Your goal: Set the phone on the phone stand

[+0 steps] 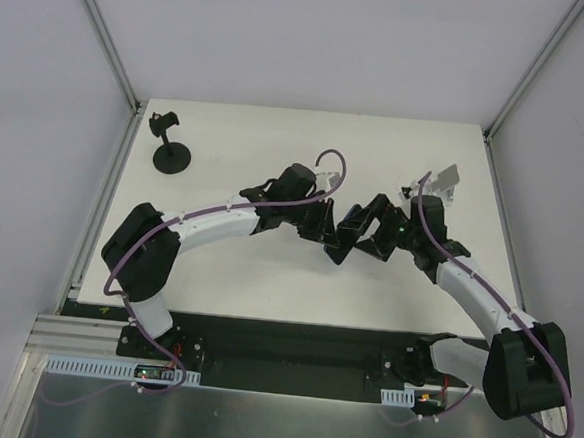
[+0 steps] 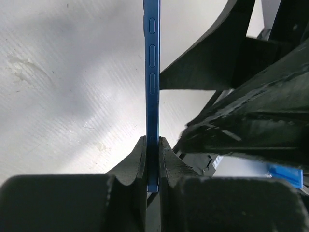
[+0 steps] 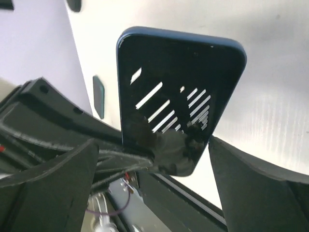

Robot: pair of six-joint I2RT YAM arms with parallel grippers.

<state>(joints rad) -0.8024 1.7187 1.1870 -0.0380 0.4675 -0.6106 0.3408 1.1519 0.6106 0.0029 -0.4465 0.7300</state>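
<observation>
The phone point(image 2: 152, 72) shows edge-on in the left wrist view, a slim blue rim with side buttons. My left gripper point(image 2: 153, 141) is shut on its lower end, one pad on each face. In the right wrist view the phone's point(image 3: 178, 92) glossy dark screen faces the camera. My right gripper point(image 3: 152, 145) stands wide open around it, its fingers point(image 3: 256, 183) clear of both edges. Both grippers meet above the table's middle, left gripper point(image 1: 329, 230) and right gripper point(image 1: 373, 230). The silver-white phone stand point(image 1: 443, 181) sits at the back right, behind the right wrist.
A black round-based pole stand point(image 1: 172, 148) with a clamp top stands at the back left. The white table point(image 1: 267, 287) is bounded by side walls and a metal frame rail point(image 1: 96, 225). Purple cables run along both arms.
</observation>
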